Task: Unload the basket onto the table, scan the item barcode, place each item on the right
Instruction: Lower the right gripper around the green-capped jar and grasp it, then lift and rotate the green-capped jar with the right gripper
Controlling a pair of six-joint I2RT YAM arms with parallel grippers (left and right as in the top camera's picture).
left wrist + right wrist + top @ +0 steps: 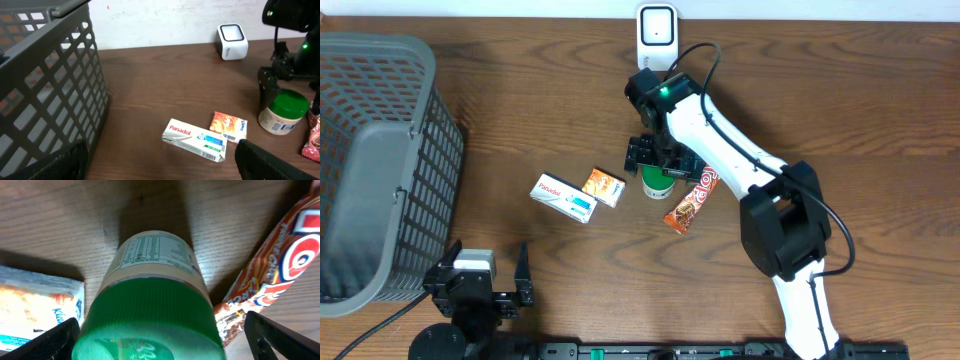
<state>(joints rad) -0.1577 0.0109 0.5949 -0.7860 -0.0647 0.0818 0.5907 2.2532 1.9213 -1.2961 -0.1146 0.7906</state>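
Overhead, the right claw [660,165] covers perhaps half the jar [656,187].

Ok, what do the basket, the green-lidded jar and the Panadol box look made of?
Basket: probably moulded grey plastic, matte, lattice walls. Jar: seemingly plastic, cream body, ribbed green lid, slight sheen. Panadol box: thin cardboard, glossy print, crisp folded edges.

I count one grey basket [420,150] at the left of the frame, one white scanner [657,30] at top centre, and mid-frame on the table [860,90] one green-lidded jar [657,184], one Panadol box [563,198], one orange box [605,186] and one snack bar [691,200].
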